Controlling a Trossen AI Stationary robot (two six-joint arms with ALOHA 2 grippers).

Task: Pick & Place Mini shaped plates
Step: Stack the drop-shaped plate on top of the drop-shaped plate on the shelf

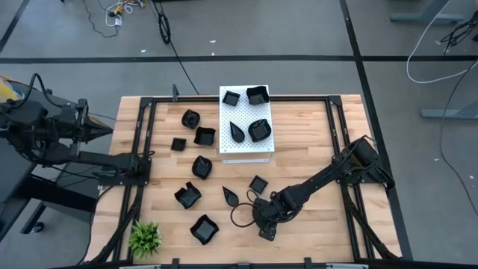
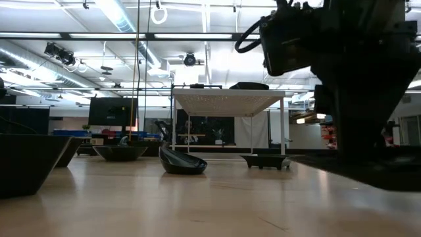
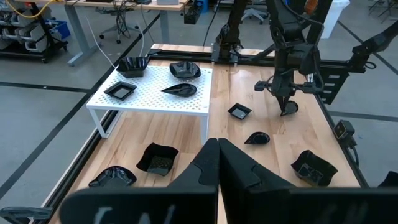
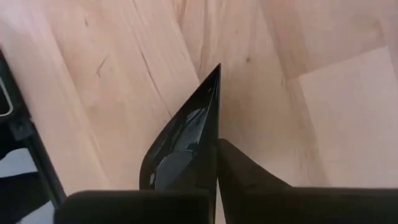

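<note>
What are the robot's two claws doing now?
Left gripper: shut, holding nothing, parked off the table's left edge.
Right gripper: shut on a teardrop plate.

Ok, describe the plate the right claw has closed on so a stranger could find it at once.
Start at the white perforated board at the table's far middle, then come toward the near edge, right of centre. The right claw is shut on a glossy black teardrop plate there. Unlike the other loose plates, it alone is gripped, pointed tip jutting beyond the fingers.
</note>
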